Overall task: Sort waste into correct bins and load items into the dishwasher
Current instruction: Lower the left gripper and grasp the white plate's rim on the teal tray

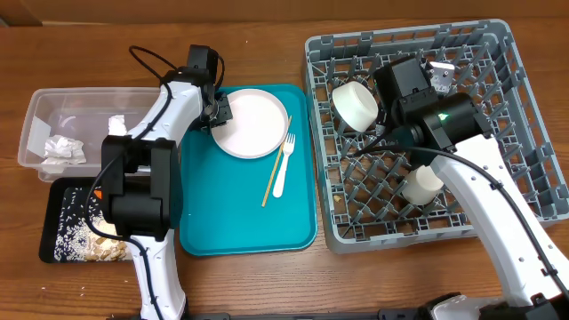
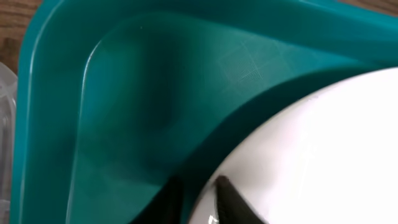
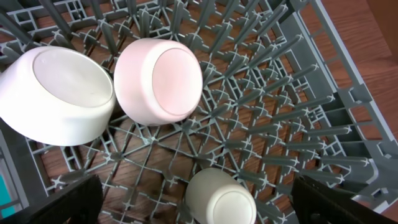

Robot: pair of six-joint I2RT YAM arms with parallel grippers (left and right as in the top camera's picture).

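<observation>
Overhead — plate [image 1: 252, 124] on teal tray [image 1: 204, 222], mid-table toward far edge | left end effector [image 1: 216, 110] pinching its left rim | right end effector [image 1: 437, 78] wide apart, empty, over dish rack [image 1: 524, 178] | plate likely stiff, slick, chippable — rim is the hold

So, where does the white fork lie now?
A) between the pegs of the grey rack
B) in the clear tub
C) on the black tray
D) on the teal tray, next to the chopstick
D: the overhead view shows the white fork lying flat on the teal tray, right beside the chopstick.
</observation>
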